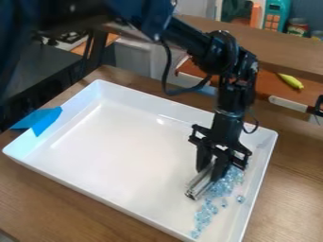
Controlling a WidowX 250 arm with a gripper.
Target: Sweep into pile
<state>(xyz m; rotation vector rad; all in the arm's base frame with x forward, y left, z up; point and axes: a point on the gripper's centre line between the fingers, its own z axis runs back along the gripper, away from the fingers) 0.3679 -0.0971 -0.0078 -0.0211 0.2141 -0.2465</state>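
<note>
Beads: pale blue, glassy bits (221, 187) are lying inside the tray, clustering thickly beside my bar and straggling toward the bottom of the view (one is sitting apart, nearer the right wall).
Gripper: my black fingers (221, 168) are pinching a silvery bar (200, 183), which is slanting down to the tray floor.
Tray edges: a white, raised rim (151, 101) is enclosing us; its right side is running close by the beads.
Open room: the broad white floor is stretching away to the view's left.
Tape: a blue piece (43, 122) is overlapping the left corner.
Table: brown wood grain (38, 201) is supporting the tray.
Room: a yellow-green object (291, 81) is resting on a reddish-brown surface (265, 87) behind.
</note>
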